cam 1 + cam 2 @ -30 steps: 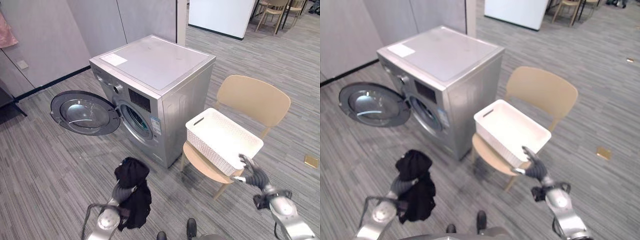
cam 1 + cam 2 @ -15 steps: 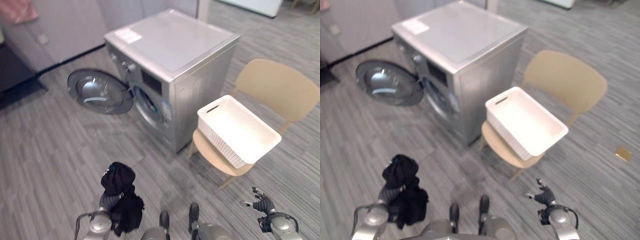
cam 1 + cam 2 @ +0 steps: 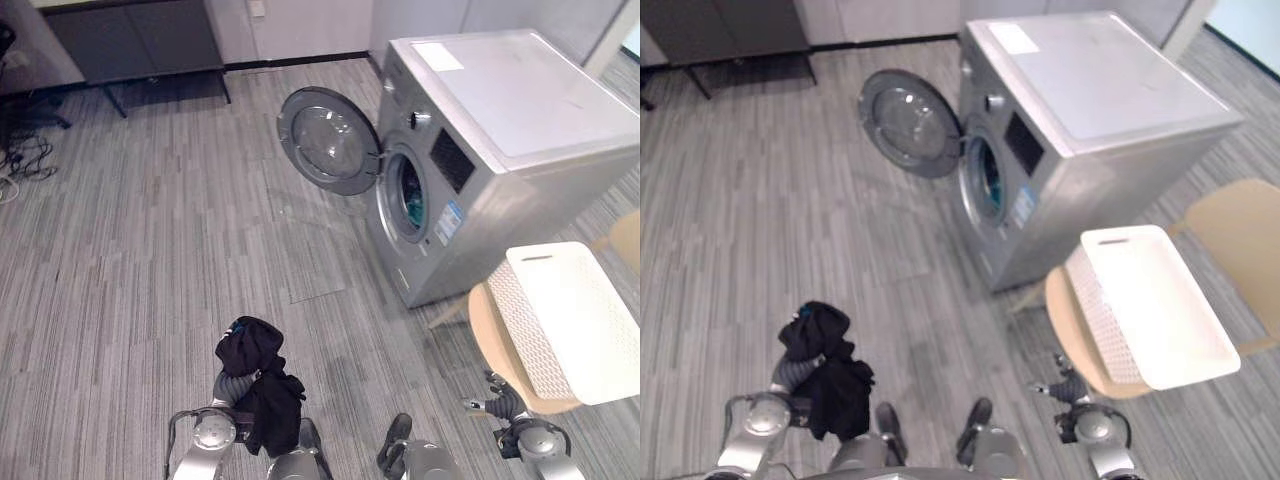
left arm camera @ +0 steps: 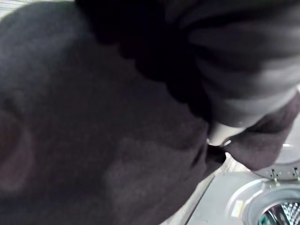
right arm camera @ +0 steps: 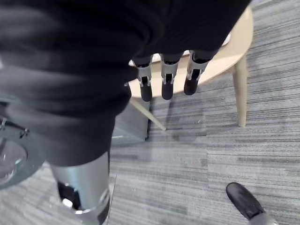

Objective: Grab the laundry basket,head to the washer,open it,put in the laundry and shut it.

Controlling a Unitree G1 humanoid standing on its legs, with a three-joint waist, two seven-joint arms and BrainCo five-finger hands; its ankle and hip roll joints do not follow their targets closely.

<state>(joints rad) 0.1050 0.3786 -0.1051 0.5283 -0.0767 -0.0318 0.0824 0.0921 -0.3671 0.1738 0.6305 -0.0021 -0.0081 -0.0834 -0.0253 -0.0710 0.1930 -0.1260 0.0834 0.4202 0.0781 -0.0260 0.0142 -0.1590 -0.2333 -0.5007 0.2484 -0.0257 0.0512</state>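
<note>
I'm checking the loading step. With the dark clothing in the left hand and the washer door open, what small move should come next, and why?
Probably carry the dark clothing forward toward the drum opening. The left hand grips it low, well short of the washer, whose door is swung open. The right hand hangs free beside the chair.

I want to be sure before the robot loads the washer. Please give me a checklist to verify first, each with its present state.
1. Washer door open: ok.
2. Black laundry held in left hand: ok, though the fingers are hidden under the cloth.
3. Right hand free: ok, fingers relaxed, holding nothing.
4. Basket steady on chair: ok.
5. Drum has room: cannot tell.
</note>
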